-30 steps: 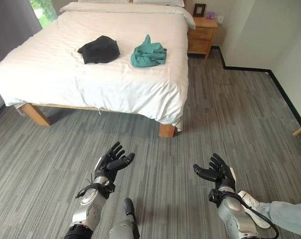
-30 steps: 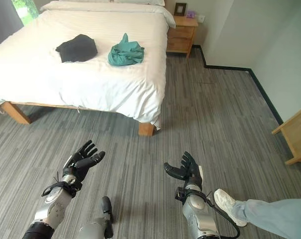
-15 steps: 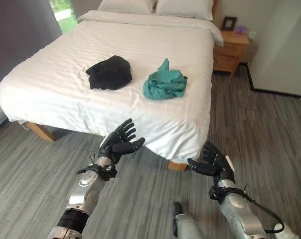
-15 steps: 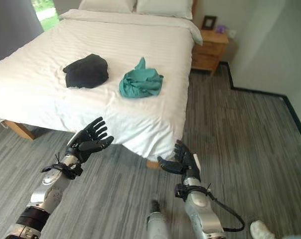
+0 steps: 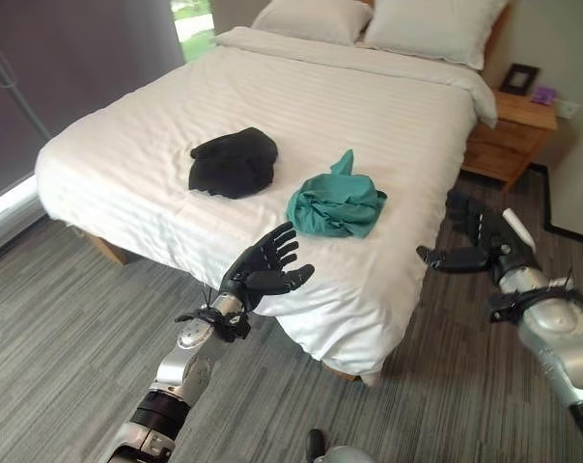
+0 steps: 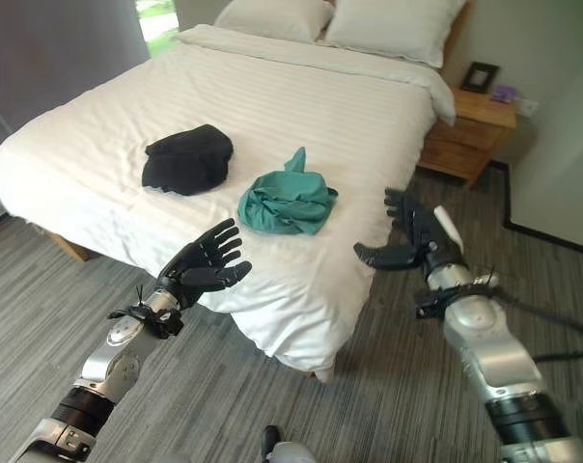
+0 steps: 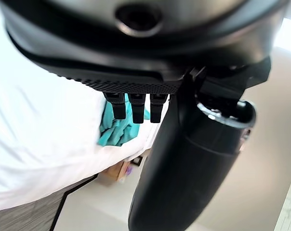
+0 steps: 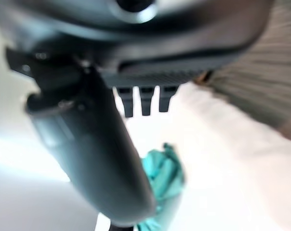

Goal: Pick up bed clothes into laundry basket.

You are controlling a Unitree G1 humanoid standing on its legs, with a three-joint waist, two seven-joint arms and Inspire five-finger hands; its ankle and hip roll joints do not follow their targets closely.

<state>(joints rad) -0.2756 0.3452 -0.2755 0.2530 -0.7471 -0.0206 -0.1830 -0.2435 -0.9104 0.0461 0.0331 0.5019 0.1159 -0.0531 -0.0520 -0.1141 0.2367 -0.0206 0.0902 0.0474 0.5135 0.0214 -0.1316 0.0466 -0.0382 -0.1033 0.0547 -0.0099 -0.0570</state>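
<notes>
Now, two garments are seen on the bed [image 5: 127, 154]: one black bundle [image 5: 234, 162], one teal bundle [image 5: 337, 203] near the foot edge. Left hand [image 5: 263, 272] and right hand [image 5: 482, 243] are held open-fingered, empty, at that edge.

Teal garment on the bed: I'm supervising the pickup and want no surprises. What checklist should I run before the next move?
1. Left robot hand empty, fingers open: ok.
2. Right robot hand empty, fingers open: ok.
3. Teal garment lies free on the bed, nothing on top: ok.
4. Black garment lies apart from the teal one: ok.
5. Either hand touching the clothes: not ok, both are short of them.
6. Laundry basket's place: cannot tell.
</notes>
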